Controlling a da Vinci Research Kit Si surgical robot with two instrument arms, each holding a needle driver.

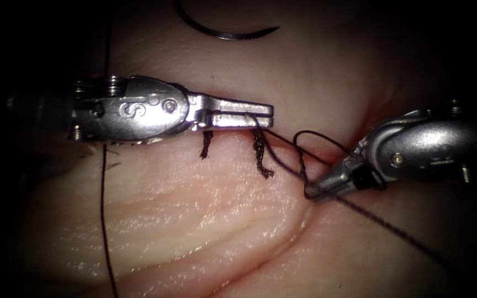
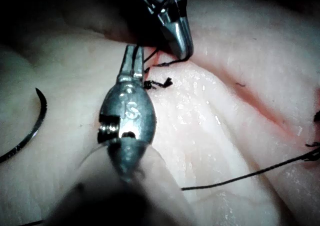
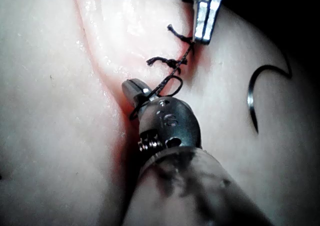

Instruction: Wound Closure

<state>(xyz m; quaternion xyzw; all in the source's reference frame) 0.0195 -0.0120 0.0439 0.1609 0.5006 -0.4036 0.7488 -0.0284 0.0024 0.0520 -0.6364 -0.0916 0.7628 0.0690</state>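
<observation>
- Thread, dark thin strand (image 1: pixel 282 144), runs left-right between tools; left silver tool (image 1: pixel 260 115) clamps one end, right silver tool (image 1: pixel 320 191) clamps loop.
- Curved dark needle (image 1: pixel 224 33) lies loose on pale tissue (image 1: pixel 194 221), far side, nearer left tool.

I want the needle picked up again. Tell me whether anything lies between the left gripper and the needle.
Nothing visible does: bare tissue separates the left gripper from the needle, which lies free on the tissue surface. But the gripper is shut on the thread, so it is occupied.
</observation>
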